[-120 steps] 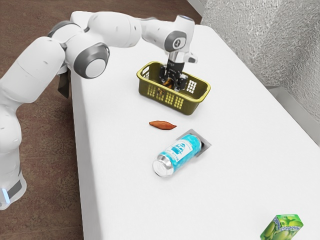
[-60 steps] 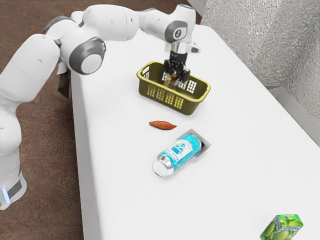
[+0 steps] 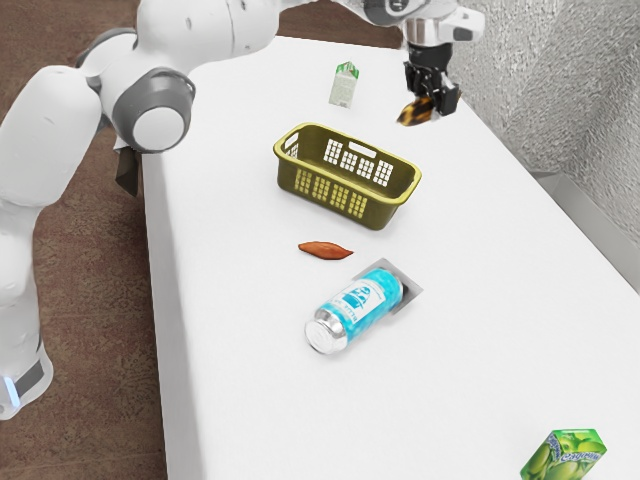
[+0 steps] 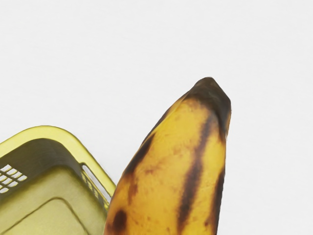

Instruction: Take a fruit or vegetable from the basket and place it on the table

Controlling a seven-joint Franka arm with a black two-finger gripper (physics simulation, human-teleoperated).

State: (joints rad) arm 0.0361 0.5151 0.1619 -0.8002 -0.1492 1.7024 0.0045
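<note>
Gripper point(image 3: 431, 98): loaded, its fingers clamped on the banana point(image 3: 413, 112), which hangs above the table point(image 3: 480, 300). Load position: directly beneath the hand, with one end jutting out past the fingers toward the exterior view's left. Long axis: crosswise to the hand's downward line, not in line with it; in the exterior view it slants, with the free end lower in the picture. Whether that end truly dips cannot be told from where I stand. In the wrist view this axis runs out from the hand to a dark tip point(image 4: 212, 98), over bare white tabletop.

Next outward: the basket point(image 3: 372, 213), set toward the exterior view's left and nearer its camera. The banana appears outside the rim, beside it rather than over it.

Judgement: picking is complete, placing is not. The next move should be a straight descent, with the long axis brought parallel to the table before release. Caution: if the free end touches first, the fruit may pivot in the grip; if released high, it may roll or rock on its curve.
</note>
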